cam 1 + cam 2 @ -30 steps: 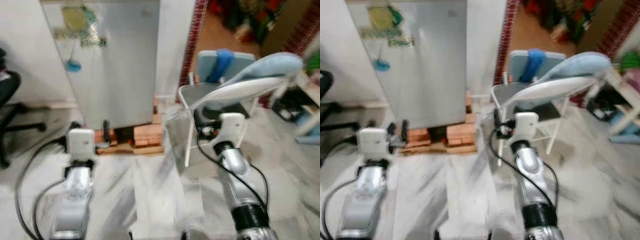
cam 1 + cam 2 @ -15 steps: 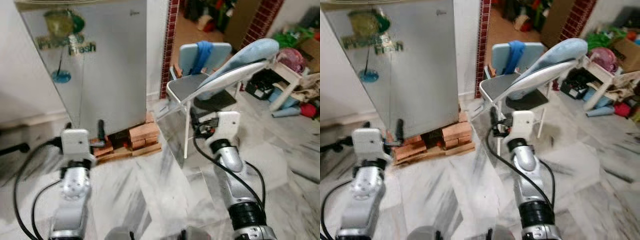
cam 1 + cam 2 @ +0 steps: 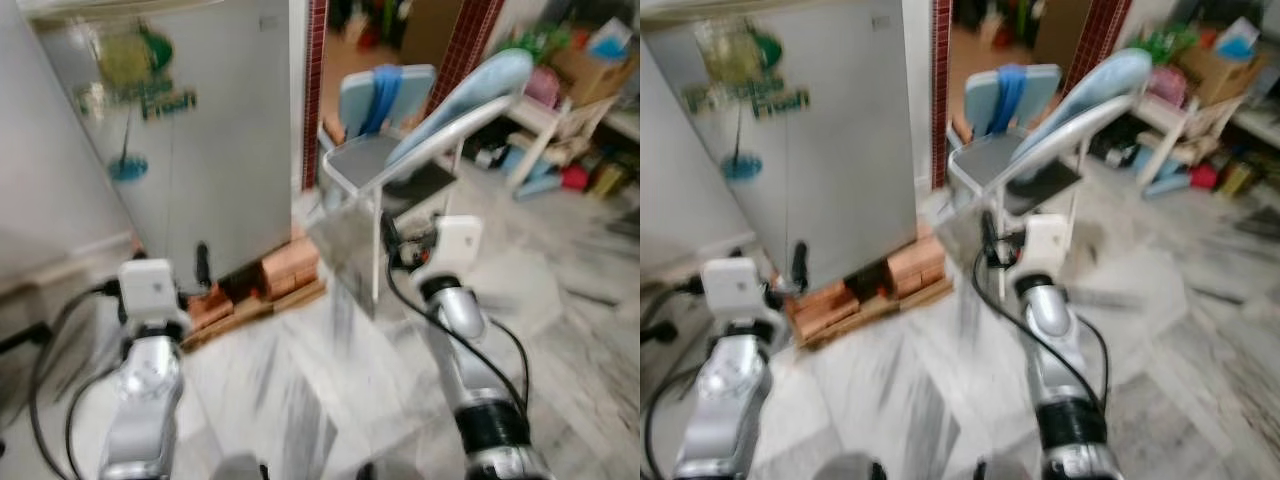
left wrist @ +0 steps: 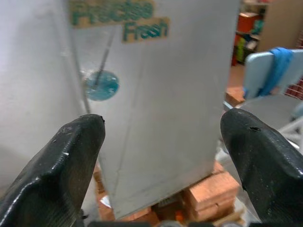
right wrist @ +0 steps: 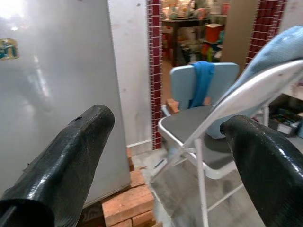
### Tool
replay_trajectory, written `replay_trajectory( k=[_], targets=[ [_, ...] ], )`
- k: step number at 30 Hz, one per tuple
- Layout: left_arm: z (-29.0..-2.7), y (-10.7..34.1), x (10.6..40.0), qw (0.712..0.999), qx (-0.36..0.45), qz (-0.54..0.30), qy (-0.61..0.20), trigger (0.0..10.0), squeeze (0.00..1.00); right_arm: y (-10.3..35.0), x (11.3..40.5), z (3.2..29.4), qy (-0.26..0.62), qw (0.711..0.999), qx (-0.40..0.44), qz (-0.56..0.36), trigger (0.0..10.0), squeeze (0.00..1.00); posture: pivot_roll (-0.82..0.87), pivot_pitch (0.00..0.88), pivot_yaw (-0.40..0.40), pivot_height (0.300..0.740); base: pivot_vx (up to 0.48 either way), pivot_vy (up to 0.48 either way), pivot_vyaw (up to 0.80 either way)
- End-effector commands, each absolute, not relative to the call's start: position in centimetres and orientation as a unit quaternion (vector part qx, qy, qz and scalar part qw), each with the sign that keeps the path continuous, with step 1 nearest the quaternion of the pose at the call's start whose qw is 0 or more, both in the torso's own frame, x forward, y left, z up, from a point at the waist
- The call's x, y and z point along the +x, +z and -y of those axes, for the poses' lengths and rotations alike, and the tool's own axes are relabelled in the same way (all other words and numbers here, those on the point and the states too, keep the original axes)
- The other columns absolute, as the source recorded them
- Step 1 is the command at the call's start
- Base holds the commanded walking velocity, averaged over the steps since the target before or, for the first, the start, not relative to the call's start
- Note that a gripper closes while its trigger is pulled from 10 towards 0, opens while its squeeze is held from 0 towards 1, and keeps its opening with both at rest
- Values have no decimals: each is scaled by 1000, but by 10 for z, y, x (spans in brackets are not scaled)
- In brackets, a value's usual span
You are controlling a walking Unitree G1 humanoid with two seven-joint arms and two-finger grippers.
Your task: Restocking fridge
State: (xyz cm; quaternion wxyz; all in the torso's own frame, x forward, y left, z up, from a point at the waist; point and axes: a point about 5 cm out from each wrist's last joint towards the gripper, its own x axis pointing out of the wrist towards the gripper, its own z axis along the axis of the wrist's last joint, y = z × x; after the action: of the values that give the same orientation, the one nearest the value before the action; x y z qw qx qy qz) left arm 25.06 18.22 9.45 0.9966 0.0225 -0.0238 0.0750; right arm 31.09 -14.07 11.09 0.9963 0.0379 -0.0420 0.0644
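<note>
A silver fridge [image 3: 200, 150] with a green "Precise Fresh" sticker [image 4: 118, 19] stands ahead and to the left with its door closed. It rests on a stack of bricks [image 3: 285, 275]. My left gripper [image 4: 163, 130] is held out toward the fridge's front, open, with nothing between its fingers. My right gripper [image 5: 168, 125] is also open and empty, raised at about the same height. It points at the gap between the fridge and a folding chair [image 5: 199, 123]. Both eye views are blurred.
A folding chair [image 3: 365, 160] with a blue cloth [image 3: 380, 95] over its back stands right of the fridge. A light blue chair backrest shows beside it. A red-tiled doorway [image 3: 315, 80] opens behind. Clutter and a small white table [image 3: 545, 130] fill the far right. The floor is marble.
The whole picture has shifted and tilted, so the camera has moved; the fridge now shows larger. Both arms keep the same pose, with the grippers still open.
</note>
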Motion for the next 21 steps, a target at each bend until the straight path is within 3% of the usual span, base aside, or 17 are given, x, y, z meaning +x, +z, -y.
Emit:
replay_trajectory(
  k=[1,11,21],
  targets=[
    [-174,96,253,998,16,25,60,10000,0,109,309,154,44,998,33,38,10000,0,103,46,1,740,0,480,-444],
    [-173,95,253,998,22,23,51,10000,0,109,309,152,45,998,31,39,10000,0,104,46,3,740,0,480,-441],
    [-173,96,256,998,28,26,41,10000,0,113,315,148,54,997,26,49,10000,0,111,47,4,740,0,480,0]
  ],
)
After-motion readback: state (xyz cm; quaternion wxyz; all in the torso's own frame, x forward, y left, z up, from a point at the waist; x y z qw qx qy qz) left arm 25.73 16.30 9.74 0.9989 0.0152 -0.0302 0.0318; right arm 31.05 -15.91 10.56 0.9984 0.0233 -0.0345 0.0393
